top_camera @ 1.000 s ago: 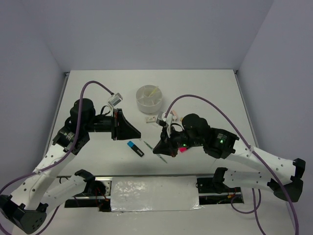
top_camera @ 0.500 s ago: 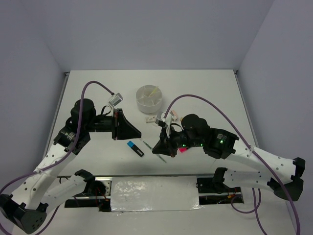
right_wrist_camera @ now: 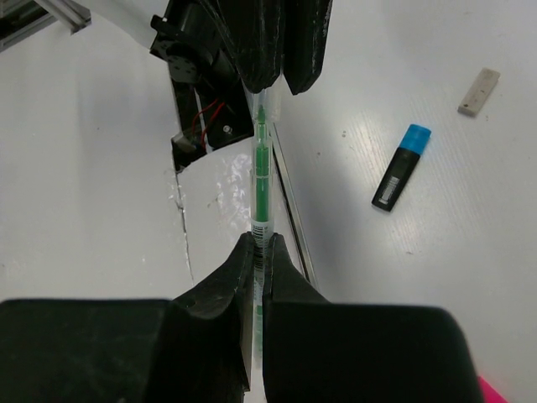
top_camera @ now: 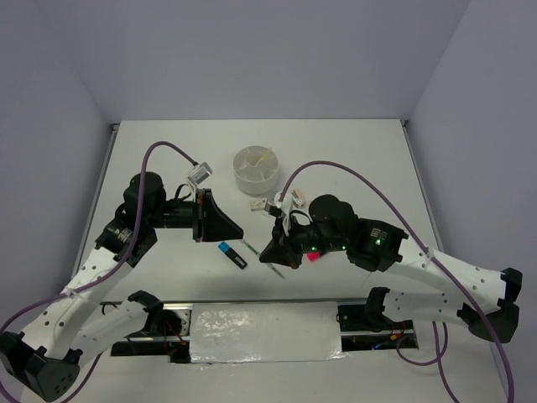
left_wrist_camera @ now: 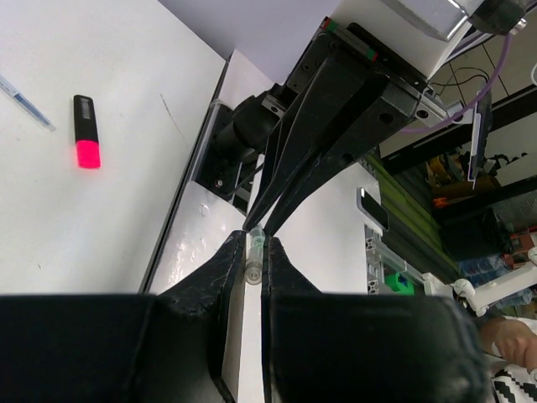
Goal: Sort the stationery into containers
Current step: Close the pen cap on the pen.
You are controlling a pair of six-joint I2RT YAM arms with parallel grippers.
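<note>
A green pen (right_wrist_camera: 262, 180) hangs above the table, gripped at one end and around its middle. My right gripper (right_wrist_camera: 261, 243) is shut on its barcoded middle. My left gripper (left_wrist_camera: 253, 248) is shut on its clear tip (left_wrist_camera: 253, 252), and its black fingers (right_wrist_camera: 277, 50) show at the top of the right wrist view. In the top view the two grippers, left (top_camera: 241, 232) and right (top_camera: 264, 253), meet tip to tip over the table's front half. The round white container (top_camera: 257, 168) stands behind them with a yellow pen (top_camera: 265, 154) in it.
A blue-and-black highlighter (top_camera: 232, 254) (right_wrist_camera: 401, 176) lies below the left gripper. A pink-and-black highlighter (left_wrist_camera: 86, 130) (top_camera: 312, 256) and a thin light-blue pen (left_wrist_camera: 25, 101) lie under the right arm. Small beige erasers (top_camera: 256, 203) (right_wrist_camera: 479, 91) lie in front of the container.
Both grippers have drifted very slightly towards each other. Both stay shut on the green pen.
</note>
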